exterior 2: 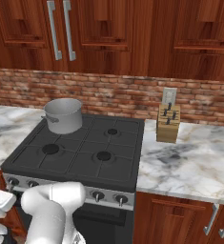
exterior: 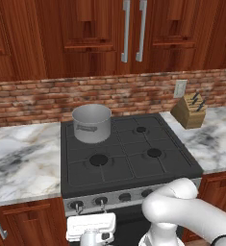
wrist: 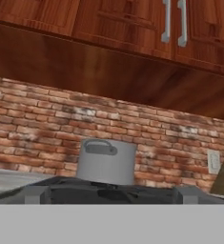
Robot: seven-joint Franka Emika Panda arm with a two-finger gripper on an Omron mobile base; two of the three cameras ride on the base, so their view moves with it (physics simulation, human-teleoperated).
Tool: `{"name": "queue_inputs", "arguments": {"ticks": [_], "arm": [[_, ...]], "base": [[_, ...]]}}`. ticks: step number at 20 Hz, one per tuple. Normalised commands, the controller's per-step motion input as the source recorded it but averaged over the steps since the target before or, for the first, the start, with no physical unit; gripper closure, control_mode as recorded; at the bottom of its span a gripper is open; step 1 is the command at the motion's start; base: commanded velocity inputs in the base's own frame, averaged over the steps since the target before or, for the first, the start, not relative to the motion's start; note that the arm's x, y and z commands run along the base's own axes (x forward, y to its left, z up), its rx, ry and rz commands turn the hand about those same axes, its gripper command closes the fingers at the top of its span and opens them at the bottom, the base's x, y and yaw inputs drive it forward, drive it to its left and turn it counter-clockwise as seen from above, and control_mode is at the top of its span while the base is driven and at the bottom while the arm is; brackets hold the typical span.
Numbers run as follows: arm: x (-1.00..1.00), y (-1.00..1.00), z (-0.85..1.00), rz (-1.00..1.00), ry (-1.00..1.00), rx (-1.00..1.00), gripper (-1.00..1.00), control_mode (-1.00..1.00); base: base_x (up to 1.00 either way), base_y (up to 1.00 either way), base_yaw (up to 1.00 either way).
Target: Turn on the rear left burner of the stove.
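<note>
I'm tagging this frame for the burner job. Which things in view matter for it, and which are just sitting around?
Matter:
stove
knobs
gripper, at the second knob from the left

Sitting around:
pot, on the rear left burner
knife block
wall outlet

Reddish-brown wooden upper cabinets [exterior: 85,33] (with long silver bar handles [exterior: 133,31]) hang above a red brick backsplash [exterior: 37,101] and a white-grey marble countertop [exterior: 23,161].
</note>
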Motion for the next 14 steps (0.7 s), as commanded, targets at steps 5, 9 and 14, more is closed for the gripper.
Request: {"name": "queue_inputs", "arguments": {"ticks": [5, 9, 14], "arm": [[0.00, -0.26, -0.24, 0.00, 0.00, 0.12, -1.00, -1.00], [0.00, -0.43, -0.10, 0.00, 0.00, 0.17, -1.00, -1.00], [0.00, -0.50, -0.02, 0.00, 0.00, 0.20, -1.00, -1.00]], "base": [[0.00, 0.00, 0.00], [0.00, 0.00, 0.00], [0.00, 0.00, 0.00]]}}
